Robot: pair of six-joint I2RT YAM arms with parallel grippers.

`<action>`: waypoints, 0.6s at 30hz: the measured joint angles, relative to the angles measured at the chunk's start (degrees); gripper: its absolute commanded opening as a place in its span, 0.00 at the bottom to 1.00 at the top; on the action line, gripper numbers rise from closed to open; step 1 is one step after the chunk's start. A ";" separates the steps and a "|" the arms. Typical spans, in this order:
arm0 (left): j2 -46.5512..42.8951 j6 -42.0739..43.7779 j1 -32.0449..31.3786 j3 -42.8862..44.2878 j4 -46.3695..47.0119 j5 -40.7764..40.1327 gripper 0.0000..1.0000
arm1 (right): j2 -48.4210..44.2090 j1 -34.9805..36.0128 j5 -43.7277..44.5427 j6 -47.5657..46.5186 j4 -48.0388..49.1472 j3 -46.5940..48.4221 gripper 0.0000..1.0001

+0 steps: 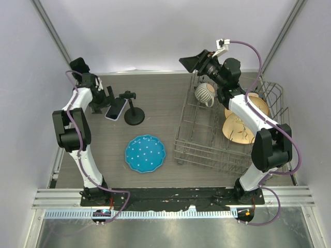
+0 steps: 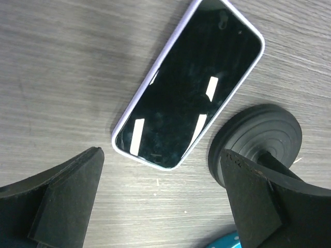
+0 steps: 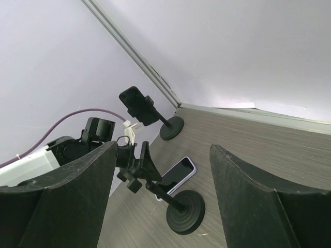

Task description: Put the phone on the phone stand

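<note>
The phone [image 1: 116,109], black-screened in a lilac case, lies flat and face up on the wooden table at the back left. The black phone stand [image 1: 133,111], a round base with a post and clamp, stands just right of it. My left gripper [image 1: 108,98] is open and empty, hovering just left of the phone. In the left wrist view the phone [image 2: 189,82] lies beyond the open gripper [image 2: 163,201], with the stand's base [image 2: 256,139] beside it. My right gripper [image 1: 192,61] is open and empty, raised above the dish rack. Its view shows the phone [image 3: 176,175] and stand [image 3: 185,212] far off.
A wire dish rack [image 1: 207,139] at the right holds a striped mug [image 1: 205,93] and wooden bowls [image 1: 240,126]. A blue plate [image 1: 145,153] lies in front of the stand. A second black stand [image 3: 171,127] shows near the back corner.
</note>
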 measured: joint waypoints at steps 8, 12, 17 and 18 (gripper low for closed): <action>5.16 10.62 -1.03 5.29 -2.71 3.04 1.00 | 0.00 -0.02 -0.35 0.72 1.03 -0.02 0.77; 8.55 15.10 -1.38 9.86 -5.05 3.17 1.00 | 0.02 -0.02 -0.83 1.84 2.25 -0.02 0.77; 14.40 18.86 -1.42 16.81 -6.56 6.34 1.00 | 0.02 -0.02 -1.51 2.82 3.74 -0.02 0.77; 15.39 19.28 -1.42 17.73 -7.15 6.86 1.00 | 0.02 -0.02 -1.53 3.04 3.98 -0.07 0.77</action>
